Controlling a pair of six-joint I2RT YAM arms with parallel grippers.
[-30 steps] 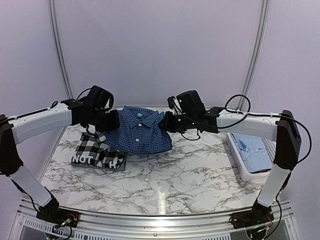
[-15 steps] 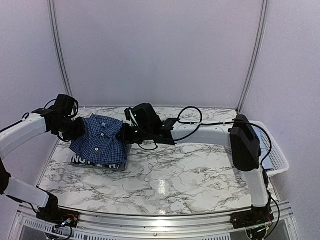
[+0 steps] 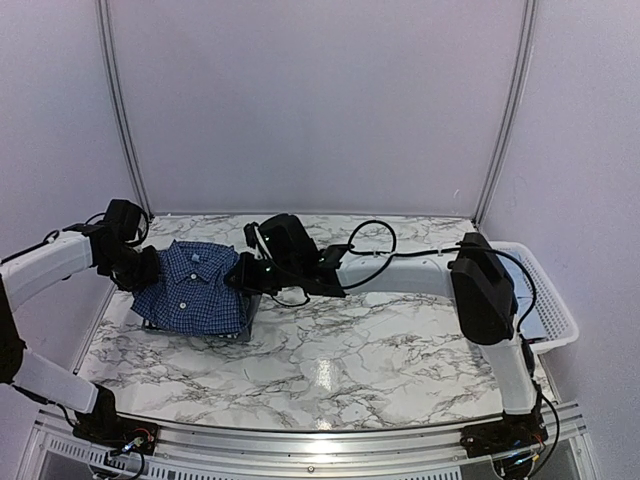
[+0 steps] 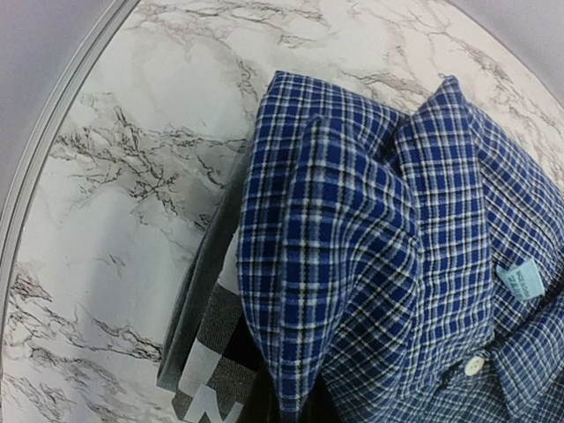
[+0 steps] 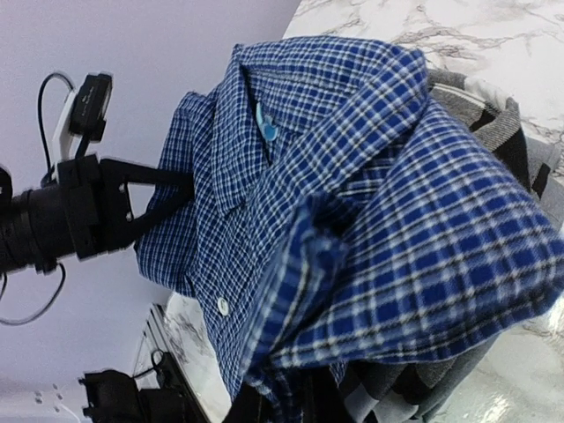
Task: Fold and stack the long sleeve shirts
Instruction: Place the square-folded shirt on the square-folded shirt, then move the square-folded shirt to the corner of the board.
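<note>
Now lower, blue shirt [image 3: 190,295] atop plaid shirt [image 4: 209,354], collar rearward

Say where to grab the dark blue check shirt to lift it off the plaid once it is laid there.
Pinch its two folded side edges near the shoulders, coming in from left and right at once. The dark blue shirt is still held folded just above the plaid shirt, collar to the back. Those side folds are thick and stand proud of the plaid, so a pinch there likely catches only this layer.

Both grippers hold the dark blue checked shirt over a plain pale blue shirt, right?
No. Beneath the dark blue checked shirt lies a black-and-white plaid shirt, not a pale blue one; the left wrist view shows it. The rest holds.
</note>
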